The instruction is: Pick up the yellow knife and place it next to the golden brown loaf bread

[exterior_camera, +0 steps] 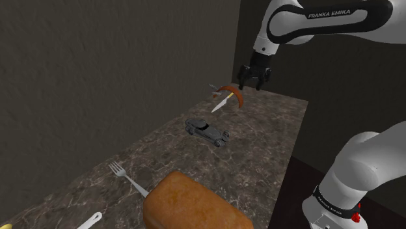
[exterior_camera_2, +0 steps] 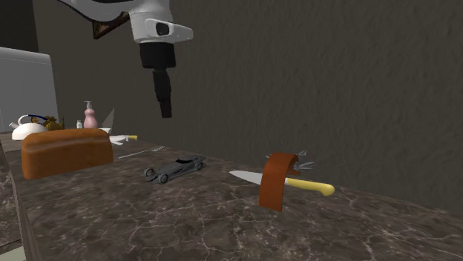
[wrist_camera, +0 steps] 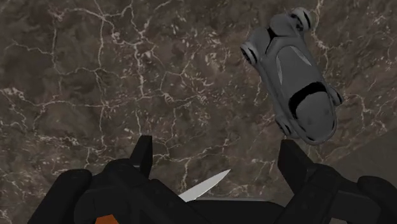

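While knife (exterior_camera_2: 308,185) lies flat on table (exterior_camera_2: 185,230): probably light, stiff, slick-bladed; take by yellow handle, clear of brown arch (exterior_camera_2: 276,182). Jaws wide, empty.

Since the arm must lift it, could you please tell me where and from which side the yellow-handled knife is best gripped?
Probably its yellow handle, from straight above, the open pincer closing across its width. The knife lies flat on the counter; the blade is thin, and a brown curved piece crowds its middle.
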